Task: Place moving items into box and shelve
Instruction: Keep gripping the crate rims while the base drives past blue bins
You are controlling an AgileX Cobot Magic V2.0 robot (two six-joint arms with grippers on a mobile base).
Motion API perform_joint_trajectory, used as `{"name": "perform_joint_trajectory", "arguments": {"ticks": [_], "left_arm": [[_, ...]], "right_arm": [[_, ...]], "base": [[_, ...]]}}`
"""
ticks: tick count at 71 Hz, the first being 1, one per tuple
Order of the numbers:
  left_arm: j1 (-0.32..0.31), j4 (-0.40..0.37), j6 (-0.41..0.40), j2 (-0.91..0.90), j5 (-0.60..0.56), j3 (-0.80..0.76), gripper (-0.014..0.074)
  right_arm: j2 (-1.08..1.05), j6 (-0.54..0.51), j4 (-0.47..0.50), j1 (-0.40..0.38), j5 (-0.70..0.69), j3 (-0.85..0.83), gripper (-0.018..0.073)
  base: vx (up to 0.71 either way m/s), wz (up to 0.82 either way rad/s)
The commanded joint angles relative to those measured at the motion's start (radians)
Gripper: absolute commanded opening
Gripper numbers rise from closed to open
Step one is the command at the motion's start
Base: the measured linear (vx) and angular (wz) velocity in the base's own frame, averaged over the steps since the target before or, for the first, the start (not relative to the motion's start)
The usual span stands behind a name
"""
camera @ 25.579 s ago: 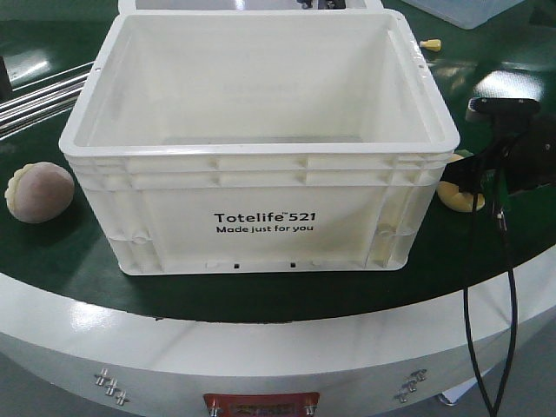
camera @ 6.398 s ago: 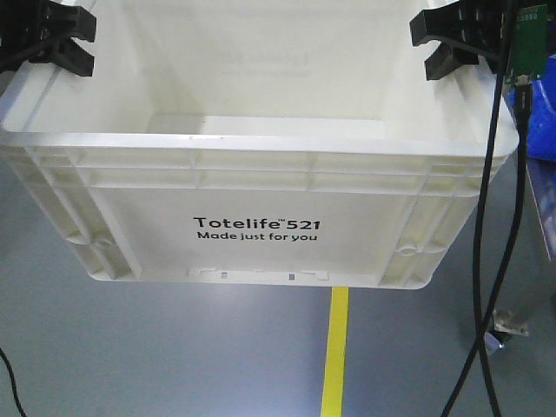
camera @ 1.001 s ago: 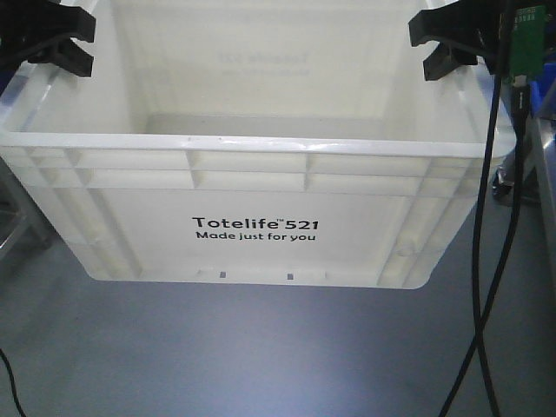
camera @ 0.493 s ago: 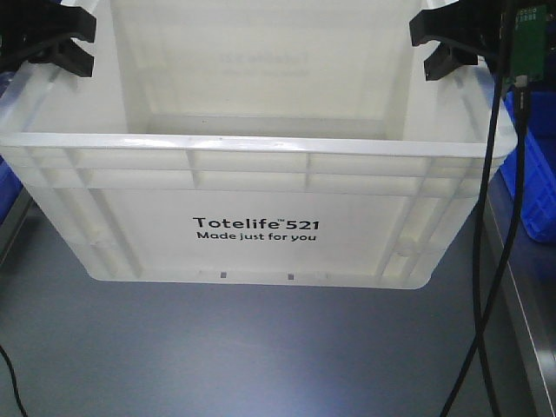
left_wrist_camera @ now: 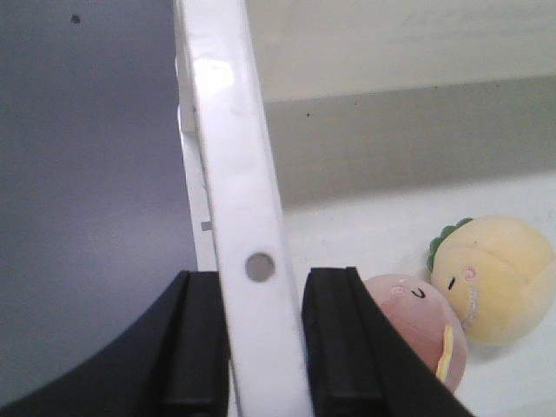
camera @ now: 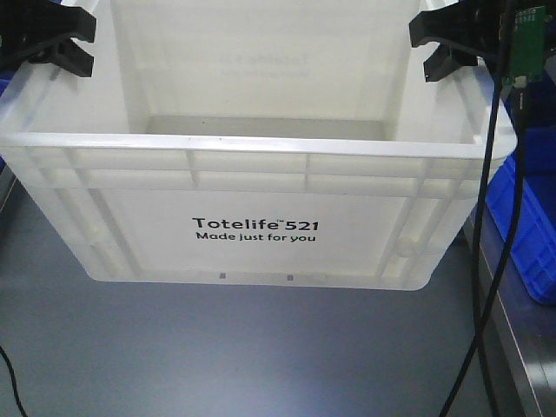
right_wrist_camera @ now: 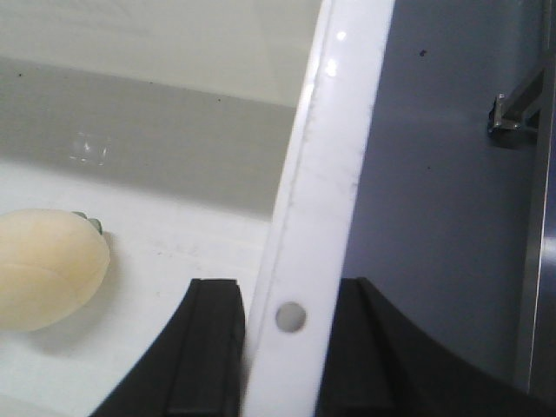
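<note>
The white box (camera: 252, 208), printed "Totelife 521", hangs in the air above a grey floor, held by both side rims. My left gripper (camera: 52, 39) is shut on the left rim (left_wrist_camera: 234, 174), one black finger (left_wrist_camera: 195, 347) outside the wall and one inside. My right gripper (camera: 452, 43) is shut on the right rim (right_wrist_camera: 321, 174) in the same way. On the box floor lie the moving items: a pinkish plush (left_wrist_camera: 417, 321) touching a yellow-orange plush (left_wrist_camera: 499, 278) with a green leaf. The yellow plush (right_wrist_camera: 43, 269) also shows in the right wrist view.
A blue plastic bin (camera: 530, 234) stands close to the box's right side on a metal shelf edge (camera: 512, 347). A sliver of blue (camera: 4, 82) shows at the far left. A black cable (camera: 486, 287) hangs down past the box's right corner.
The box stays gripped the same way. The background has shifted: the blue bin at the right has come further into view and sits lower and closer.
</note>
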Motion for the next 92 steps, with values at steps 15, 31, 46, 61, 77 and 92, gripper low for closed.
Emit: {"name": "perform_joint_trajectory", "arguments": {"ticks": [15,31,46,61,77,92], "left_arm": [[-0.009,-0.059,0.016,-0.051,-0.119,-0.044,-0.0017],[-0.009,-0.059,0.016,-0.051,-0.119,-0.044,-0.0017],[-0.009,-0.059,0.016,-0.051,-0.119,-0.044,-0.0017],[-0.009,-0.059,0.016,-0.051,-0.119,-0.044,-0.0017],[-0.009,-0.059,0.016,-0.051,-0.119,-0.044,-0.0017],[-0.009,-0.059,0.016,-0.051,-0.119,-0.044,-0.0017]], "right_arm": [[-0.05,-0.039,0.037,0.001,-0.113,-0.043,-0.0012],[-0.05,-0.039,0.037,0.001,-0.113,-0.043,-0.0012],[-0.05,-0.039,0.037,0.001,-0.113,-0.043,-0.0012],[-0.05,-0.039,0.037,0.001,-0.115,-0.043,-0.0012],[-0.05,-0.039,0.037,0.001,-0.115,-0.043,-0.0012],[-0.05,-0.039,0.037,0.001,-0.115,-0.043,-0.0012]], "base": [[0.46,-0.1],[0.47,-0.09],[0.48,-0.08],[0.48,-0.05],[0.48,0.0],[0.48,0.04]]}}
